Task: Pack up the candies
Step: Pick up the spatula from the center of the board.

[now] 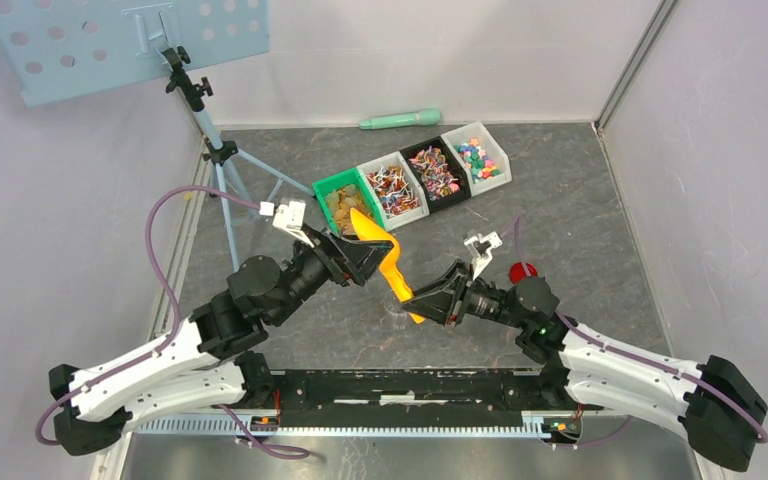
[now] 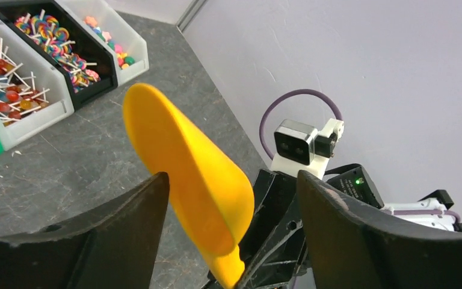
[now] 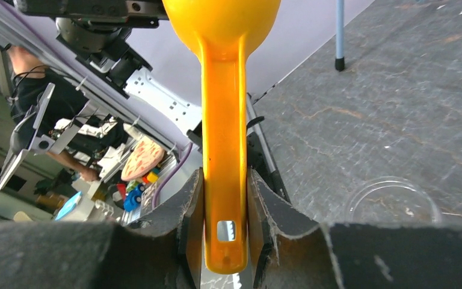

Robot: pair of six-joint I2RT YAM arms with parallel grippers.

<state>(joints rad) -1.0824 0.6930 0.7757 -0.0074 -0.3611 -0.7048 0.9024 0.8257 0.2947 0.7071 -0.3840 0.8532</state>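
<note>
Far L: tripod stand (image 1: 222, 160) w/ a perforated pale-blue plate (image 1: 130, 40) on top, at the edge of the dark table (image 1: 600, 250). L arm reaches in toward centre. The left gripper (image 1: 370, 258) has its jaws spread wide, one each side of the bowl of the yellow scoop (image 1: 392, 262). One finger (image 2: 349, 229) stands clear of the bowl. The other looks to brush it, but the wrist view is too oblique to be sure.

Just behind, a diagonal row of 4 bins holds the candies (image 1: 434, 170):
- green bin (image 1: 320, 190): golden-brown ones
- white bin (image 1: 410, 215): lollipops on sticks
- black bin (image 1: 455, 198): multicolour swirl lollipops
- end bin (image 1: 495, 178): small mixed sweets

A mint-green cylinder (image 1: 400, 120) lies beyond them by the back wall.

The scoop is off the table, bowl toward the green bin, handle slanting down-R. The right gripper (image 3: 224, 180) is clamped narrow on the handle end. A clear round tub (image 3: 391, 201) sits on the table near it. A red round lid (image 1: 523, 271) is just R of the R wrist.
</note>
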